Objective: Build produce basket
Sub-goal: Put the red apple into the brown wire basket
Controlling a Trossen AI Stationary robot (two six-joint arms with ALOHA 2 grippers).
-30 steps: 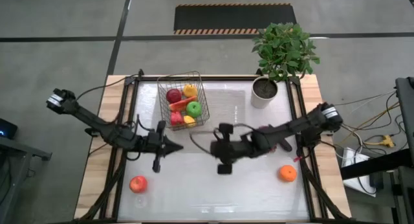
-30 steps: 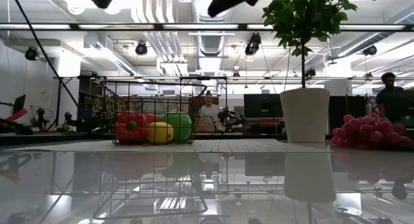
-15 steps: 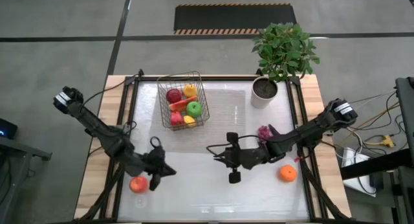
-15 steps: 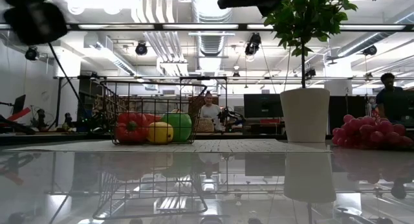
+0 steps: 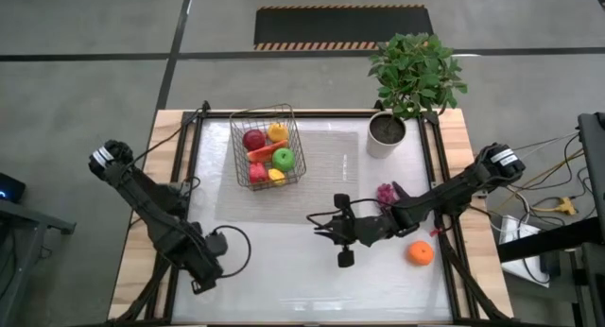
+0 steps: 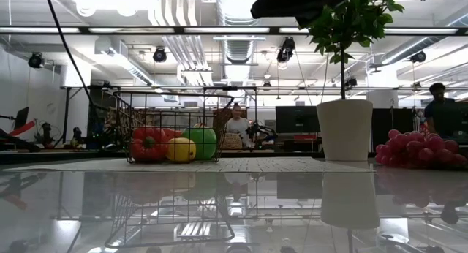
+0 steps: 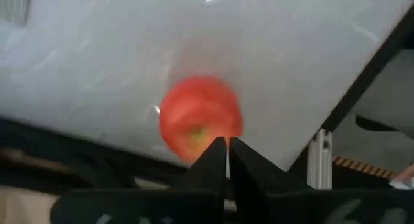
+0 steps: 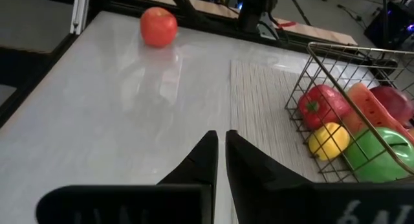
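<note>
Currently the left gripper (image 5: pixel 200 278) sits at the near left part of the table (image 5: pixel 284 280), directly over the red apple (image 7: pixel 200 118); in the left wrist view its fingers (image 7: pixel 217 160) are together, tips just in front of the apple, not around it. The right gripper (image 5: pixel 342 252) is at mid-table, fingers (image 8: pixel 207 160) nearly together and holding nothing. The basket (image 5: pixel 267 146) stands on a mat at the far left-centre of the table and holds a red pepper (image 6: pixel 148 145), lemon (image 6: pixel 180 149), green apple (image 5: pixel 283 158), watermelon slice (image 8: pixel 370 107) and a dark red fruit (image 5: pixel 253 138). The grapes (image 5: pixel 386 192) lie beside the right arm, near the white plant pot (image 5: pixel 385 134). The orange (image 5: pixel 420 253) lies near the table's near right side, apart from both grippers
</note>
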